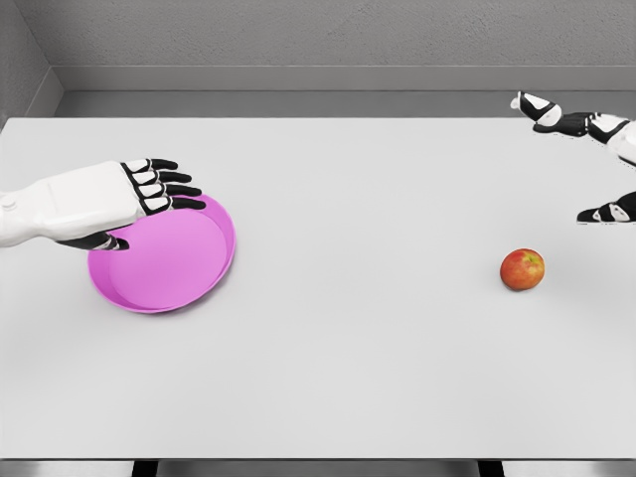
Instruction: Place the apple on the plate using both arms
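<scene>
A red-orange apple (523, 269) rests on the white table at the right, clear of both hands. A magenta plate (184, 263) lies on the left side of the table. My left hand (149, 199) hovers over the plate's upper left rim, fingers extended and holding nothing, thumb below the palm. My right hand (586, 164) sits at the far right edge, above and to the right of the apple, fingers spread wide and empty; part of it is cut off by the frame.
The white table (358, 378) spans the view, with its front edge near the bottom. A grey wall stands behind the far edge.
</scene>
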Controlling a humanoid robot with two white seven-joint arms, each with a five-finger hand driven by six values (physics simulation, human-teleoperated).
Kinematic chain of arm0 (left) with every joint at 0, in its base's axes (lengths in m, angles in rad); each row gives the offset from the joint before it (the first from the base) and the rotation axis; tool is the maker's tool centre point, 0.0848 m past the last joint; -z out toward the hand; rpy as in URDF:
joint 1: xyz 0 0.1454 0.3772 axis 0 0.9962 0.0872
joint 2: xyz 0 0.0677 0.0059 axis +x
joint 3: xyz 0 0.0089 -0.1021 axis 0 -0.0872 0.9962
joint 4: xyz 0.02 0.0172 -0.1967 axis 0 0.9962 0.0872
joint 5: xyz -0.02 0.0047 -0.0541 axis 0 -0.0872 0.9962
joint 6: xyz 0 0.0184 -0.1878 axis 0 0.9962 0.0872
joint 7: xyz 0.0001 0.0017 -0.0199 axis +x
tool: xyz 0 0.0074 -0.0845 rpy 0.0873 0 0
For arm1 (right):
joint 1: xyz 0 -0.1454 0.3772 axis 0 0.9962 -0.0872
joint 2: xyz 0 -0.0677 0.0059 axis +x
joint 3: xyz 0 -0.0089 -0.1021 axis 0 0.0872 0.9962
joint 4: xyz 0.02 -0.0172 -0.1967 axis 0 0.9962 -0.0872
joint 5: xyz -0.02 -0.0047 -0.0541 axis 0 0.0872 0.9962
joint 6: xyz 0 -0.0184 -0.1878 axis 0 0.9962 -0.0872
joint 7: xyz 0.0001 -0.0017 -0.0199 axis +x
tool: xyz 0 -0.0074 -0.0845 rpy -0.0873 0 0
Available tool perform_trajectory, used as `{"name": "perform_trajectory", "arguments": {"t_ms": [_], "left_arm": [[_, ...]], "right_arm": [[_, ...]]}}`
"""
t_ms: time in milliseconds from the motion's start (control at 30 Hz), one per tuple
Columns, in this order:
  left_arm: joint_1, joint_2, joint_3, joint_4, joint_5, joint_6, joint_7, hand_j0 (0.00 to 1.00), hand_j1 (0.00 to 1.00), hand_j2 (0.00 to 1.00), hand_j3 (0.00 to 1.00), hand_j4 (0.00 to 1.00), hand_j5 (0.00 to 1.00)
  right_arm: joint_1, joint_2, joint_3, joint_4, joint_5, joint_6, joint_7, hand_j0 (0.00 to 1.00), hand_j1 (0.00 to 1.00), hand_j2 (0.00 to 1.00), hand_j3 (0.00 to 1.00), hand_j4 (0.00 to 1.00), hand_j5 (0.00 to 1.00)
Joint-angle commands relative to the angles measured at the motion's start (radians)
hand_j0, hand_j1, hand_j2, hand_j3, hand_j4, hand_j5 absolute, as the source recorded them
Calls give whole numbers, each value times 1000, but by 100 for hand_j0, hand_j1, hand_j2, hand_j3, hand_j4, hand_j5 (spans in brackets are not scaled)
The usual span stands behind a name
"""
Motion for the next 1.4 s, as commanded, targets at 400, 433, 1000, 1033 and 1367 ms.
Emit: {"name": "perform_trajectory", "arguments": {"t_ms": [400, 433, 1000, 1033, 1367], "left_arm": [[6, -1, 0, 0, 6, 0, 1, 100, 100, 100, 100, 100, 100], [6, -1, 0, 0, 6, 0, 1, 100, 100, 100, 100, 100, 100], [14, -3, -2, 0, 6, 0, 1, 100, 100, 100, 100, 100, 100], [14, -3, -2, 0, 6, 0, 1, 100, 100, 100, 100, 100, 100], [14, -3, -2, 0, 6, 0, 1, 100, 100, 100, 100, 100, 100]], "right_arm": [[1, -1, 43, -1, 2, 3, 0, 100, 100, 100, 100, 100, 100], [1, -1, 59, 1, 5, 3, 0, 100, 100, 100, 100, 100, 100], [117, 48, 91, 123, 36, 3, 0, 100, 100, 100, 100, 100, 100], [107, 57, 106, 135, 36, 3, 0, 100, 100, 100, 100, 100, 100], [77, 63, 192, 169, 39, 3, 0, 100, 100, 100, 100, 100, 100]]}}
